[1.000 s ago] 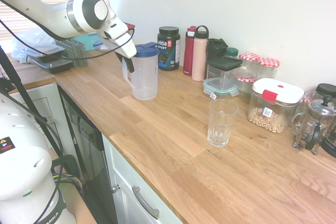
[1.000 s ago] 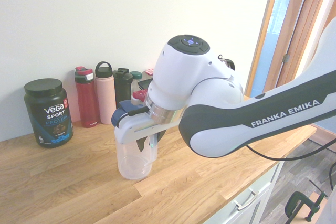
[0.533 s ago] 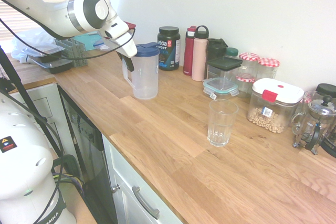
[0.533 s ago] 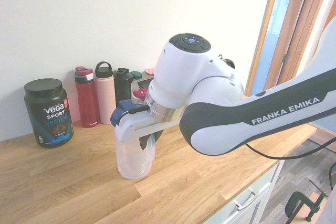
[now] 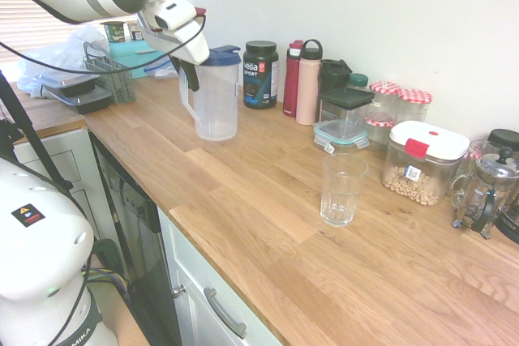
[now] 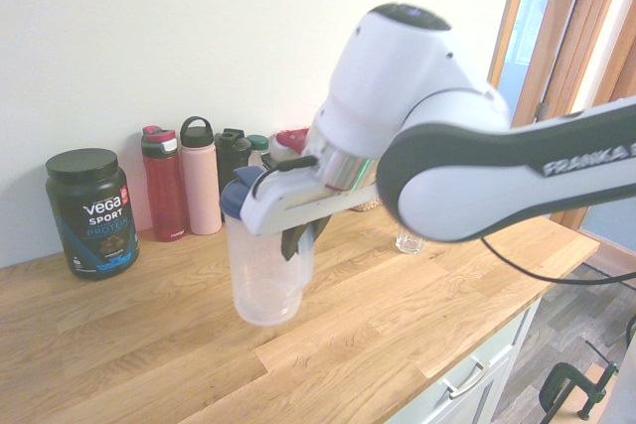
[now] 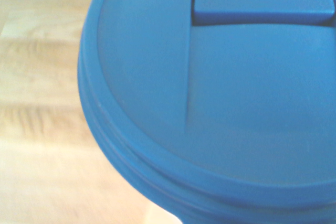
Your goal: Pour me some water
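First exterior view has the clear pitcher [image 5: 216, 103] with the blue lid [image 5: 220, 56] shown roughly upright, and its handle [image 5: 187, 103] is gripped by the gripper [image 5: 192, 79]. So yeah, the fingers are clamped on that handle, pretty much right under the lid. The pitcher's base is raised clear of the wooden counter [image 5: 243, 249].

As for the water, it's too faint to be made out, so its exact spot can't be pinned down. The drinking glass [image 5: 343, 192] is set upright on the counter, well apart from the pitcher and near the food container [image 5: 423, 164] with the white lid, which is partly filled with small tan pieces.

Behind the pitcher, a black protein tub [image 5: 260, 74] is seen near the wall, with a red bottle [image 5: 292, 79] and a pink bottle [image 5: 308, 87] lined up just beside each other. Jars with red checked lids [image 5: 413, 96] are grouped further along, and a French press [image 5: 486, 192] is parked past the food container.

In the wrist view, most of the frame is taken up by the blue lid, with the wood grain blurred beside it.
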You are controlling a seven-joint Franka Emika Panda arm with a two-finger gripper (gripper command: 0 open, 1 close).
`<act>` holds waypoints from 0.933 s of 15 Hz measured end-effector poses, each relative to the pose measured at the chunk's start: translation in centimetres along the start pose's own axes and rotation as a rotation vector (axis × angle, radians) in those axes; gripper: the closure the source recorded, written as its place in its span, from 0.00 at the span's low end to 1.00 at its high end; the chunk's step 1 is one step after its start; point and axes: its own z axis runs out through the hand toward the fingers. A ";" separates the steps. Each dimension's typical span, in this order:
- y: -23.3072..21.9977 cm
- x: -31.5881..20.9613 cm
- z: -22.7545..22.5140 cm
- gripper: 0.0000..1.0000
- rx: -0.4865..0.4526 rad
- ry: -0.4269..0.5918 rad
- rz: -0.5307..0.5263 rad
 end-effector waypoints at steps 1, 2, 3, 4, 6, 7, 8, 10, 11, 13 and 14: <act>1.4 0.9 -1.9 1.00 -0.006 -0.005 -0.035; 3.0 1.9 -3.7 1.00 -0.005 -0.011 -0.057; 4.8 3.1 -5.4 1.00 0.002 -0.026 -0.074; 6.7 4.2 -6.7 1.00 0.010 -0.044 -0.089; 11.1 6.5 -8.7 1.00 0.014 -0.090 -0.135; 13.2 7.4 -9.6 1.00 0.013 -0.106 -0.168; 15.5 8.3 -10.1 1.00 0.011 -0.107 -0.209; 20.1 10.0 -10.3 1.00 0.010 -0.099 -0.306; 22.5 10.8 -10.2 1.00 0.022 -0.096 -0.345; 27.1 12.7 -9.8 1.00 0.035 -0.100 -0.394; 29.3 13.6 -9.7 1.00 0.038 -0.105 -0.412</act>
